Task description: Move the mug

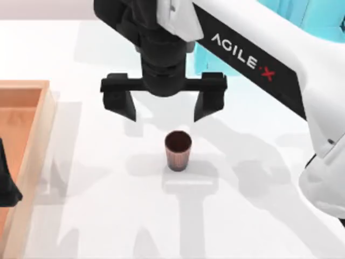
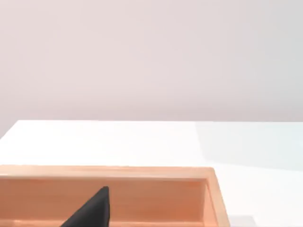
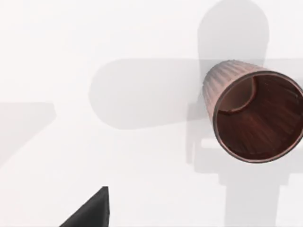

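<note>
Over at the desk's left edge sits a shallow light-wood tray (image 1: 46,116), and the left hand (image 1: 6,183) is parked right by it; whether its fingers are parted, I cannot tell. Mid-desk, the small reddish-brown ribbed mug (image 1: 178,151) stands upright on the white desk (image 1: 97,216), untouched. Above it hovers the right hand (image 1: 163,106), black fingers spread wide, gripping nothing. So the approach is still under way; grasp, lift and carry all remain.
</note>
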Tool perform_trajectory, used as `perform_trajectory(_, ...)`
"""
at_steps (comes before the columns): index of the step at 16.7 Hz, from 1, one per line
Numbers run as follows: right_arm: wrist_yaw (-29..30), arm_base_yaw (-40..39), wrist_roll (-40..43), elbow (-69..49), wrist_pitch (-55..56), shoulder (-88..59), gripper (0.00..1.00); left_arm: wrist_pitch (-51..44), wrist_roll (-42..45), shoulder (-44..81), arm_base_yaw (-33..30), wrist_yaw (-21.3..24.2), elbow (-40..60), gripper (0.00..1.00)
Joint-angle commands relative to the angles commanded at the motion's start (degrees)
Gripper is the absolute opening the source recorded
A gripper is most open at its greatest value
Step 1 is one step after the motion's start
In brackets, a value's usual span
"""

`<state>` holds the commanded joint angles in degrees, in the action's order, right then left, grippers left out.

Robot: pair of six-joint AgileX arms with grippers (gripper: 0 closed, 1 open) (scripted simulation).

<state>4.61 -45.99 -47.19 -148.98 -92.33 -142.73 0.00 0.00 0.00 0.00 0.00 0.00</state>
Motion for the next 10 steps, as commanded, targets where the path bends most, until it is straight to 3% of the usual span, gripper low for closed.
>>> perform_trajectory(5, -0.02, 0.29, 0.16, 1.02, 0.95, 0.32, 1.0, 0.0, 0.0, 0.0, 0.0, 0.0, 0.0, 1.0)
perform_trajectory(10, -0.06, 0.53, 0.55, 12.98, 11.54, 1.51, 1.0, 0.0, 0.0, 0.0, 0.0, 0.0, 0.0, 1.0)
